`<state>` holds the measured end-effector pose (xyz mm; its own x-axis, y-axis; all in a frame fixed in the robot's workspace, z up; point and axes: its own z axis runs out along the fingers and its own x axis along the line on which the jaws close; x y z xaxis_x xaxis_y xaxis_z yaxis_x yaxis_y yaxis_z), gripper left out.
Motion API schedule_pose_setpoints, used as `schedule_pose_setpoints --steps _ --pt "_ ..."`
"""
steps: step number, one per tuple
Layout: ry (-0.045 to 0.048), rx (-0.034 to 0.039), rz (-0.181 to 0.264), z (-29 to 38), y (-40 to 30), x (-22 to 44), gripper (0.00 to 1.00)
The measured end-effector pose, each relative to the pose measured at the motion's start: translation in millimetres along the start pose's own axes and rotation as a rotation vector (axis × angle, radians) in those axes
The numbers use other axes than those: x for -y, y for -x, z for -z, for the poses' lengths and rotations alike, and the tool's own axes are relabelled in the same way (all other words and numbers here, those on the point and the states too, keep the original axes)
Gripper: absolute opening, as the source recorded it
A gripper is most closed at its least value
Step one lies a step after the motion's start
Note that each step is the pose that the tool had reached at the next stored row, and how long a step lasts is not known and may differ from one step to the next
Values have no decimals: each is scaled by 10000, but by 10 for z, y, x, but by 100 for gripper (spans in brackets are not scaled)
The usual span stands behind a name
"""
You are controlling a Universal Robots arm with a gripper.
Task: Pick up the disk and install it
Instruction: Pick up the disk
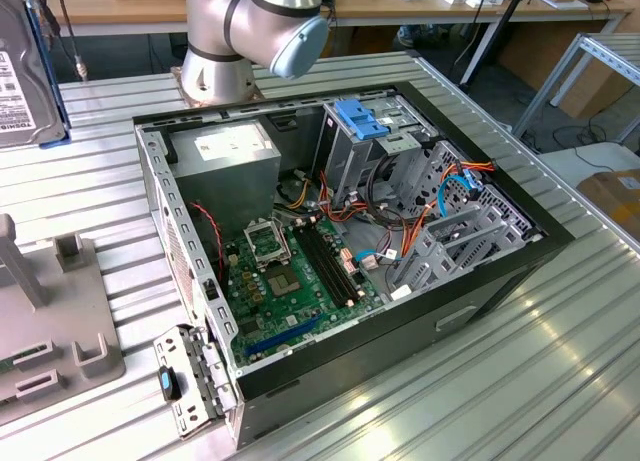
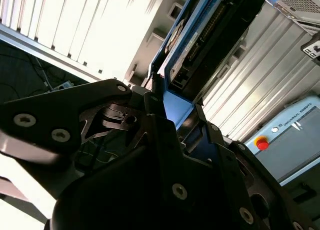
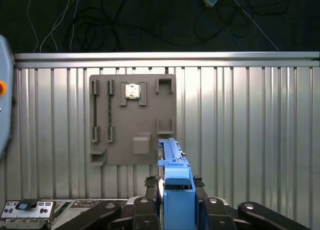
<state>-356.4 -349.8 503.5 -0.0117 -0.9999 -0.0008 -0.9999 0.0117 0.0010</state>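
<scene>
My gripper (image 3: pixel 176 184) is clamped on the disk (image 3: pixel 172 152), held edge-on. Its face bears a printed label (image 1: pixel 15 121). A grey plate (image 3: pixel 132 120) lies beyond my fingertips.

Fig. My arm (image 1: pixel 245 21), top of the exterior view: stout silver-grey cylindrical joints, one closed by a round pale blue-grey cap (image 1: pixel 300 43), rising from a round silver base (image 1: pixel 205 81). My claw (image 3: pixel 178 190), in both wrist views: matt black linkage bars and housing, fastened with small round silver screw heads (image 2: pixel 24 120).
</scene>
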Motion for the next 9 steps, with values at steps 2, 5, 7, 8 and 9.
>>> schedule_pose_setpoints --steps 2,5,7,8,9 --pt "0 0 0 0 2 73 37" --pt "0 0 1 0 4 192 37" --pt "0 0 2 0 5 252 37" --pt "0 0 3 0 6 295 37" --pt "0 0 4 0 7 327 37"
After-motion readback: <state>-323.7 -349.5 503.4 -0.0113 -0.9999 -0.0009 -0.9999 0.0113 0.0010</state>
